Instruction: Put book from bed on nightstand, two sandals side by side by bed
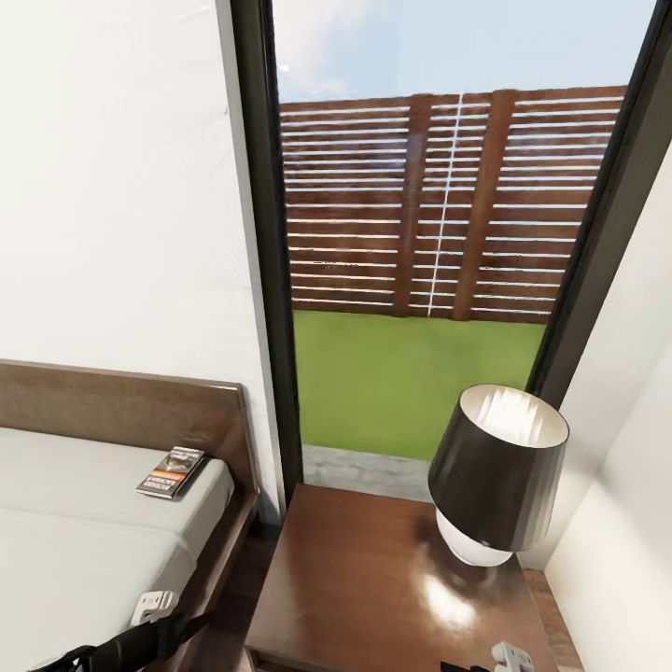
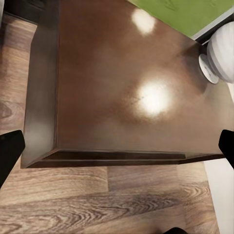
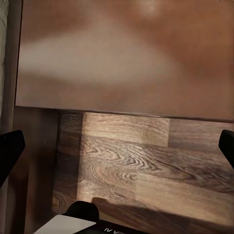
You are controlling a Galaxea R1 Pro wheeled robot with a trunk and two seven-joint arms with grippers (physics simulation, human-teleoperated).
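The book lies flat on the bed at lower left of the frame, near the headboard corner. Right of it the nightstand carries a black-shaded lamp. Both grippers seem spread wide, fingertips at the frame edges, gripping nothing.

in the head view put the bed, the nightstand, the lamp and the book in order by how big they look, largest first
1. Bed, though cut off by the frame.
2. Nightstand, close behind and nearer the camera, so unsure.
3. Lamp.
4. Book, smallest.
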